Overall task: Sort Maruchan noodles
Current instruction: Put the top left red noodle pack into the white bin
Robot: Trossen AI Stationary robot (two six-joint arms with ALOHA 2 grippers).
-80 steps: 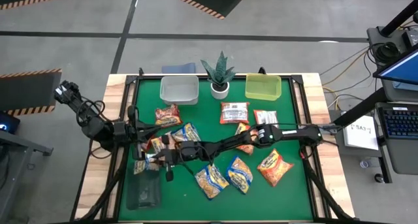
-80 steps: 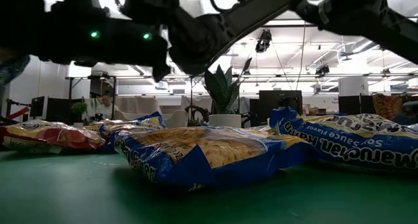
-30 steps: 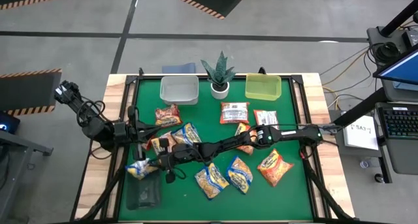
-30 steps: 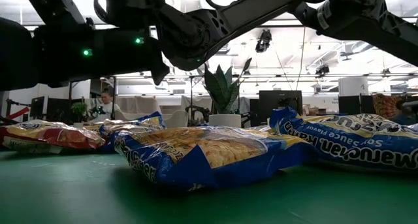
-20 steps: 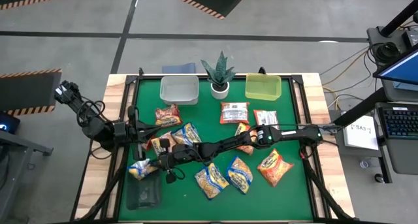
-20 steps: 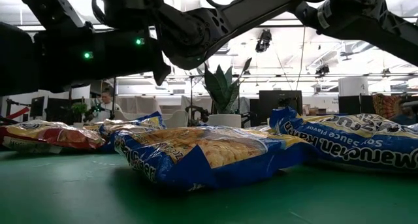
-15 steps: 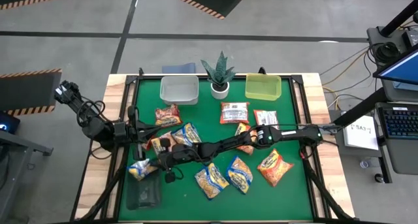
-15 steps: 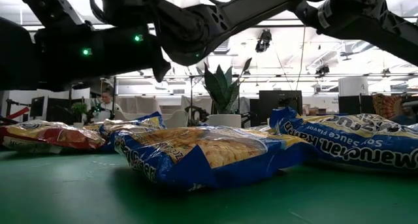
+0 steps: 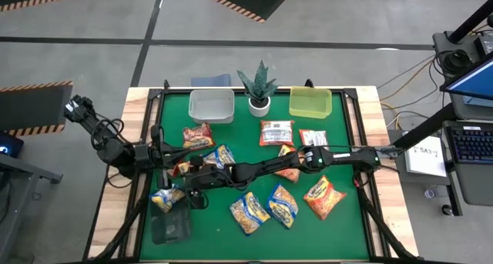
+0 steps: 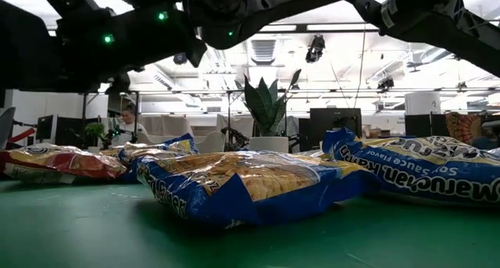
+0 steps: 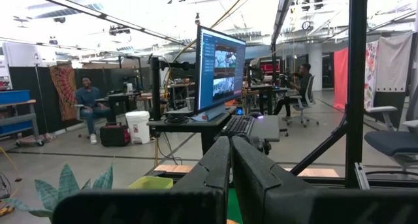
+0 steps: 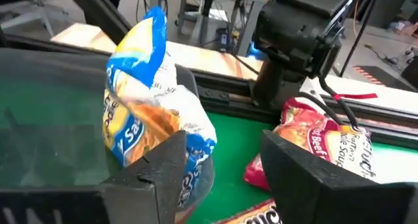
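**Yellow-blue packet released at dark bin**

A green-topped counter (image 9: 347, 225) with a wooden rim is seen from above, scattered with crinkly plastic ramen packets (image 9: 281, 204) in yellow-blue, orange-red and red-white. The right gripper (image 9: 179, 196), reached across to the counter's left side, is spread apart, with a yellow-blue noodle packet (image 9: 166, 197) seen upright just beyond one finger, above a dark translucent bin (image 9: 171, 228). The left gripper (image 11: 230, 160) is pressed together, holding nothing, near the left edge.
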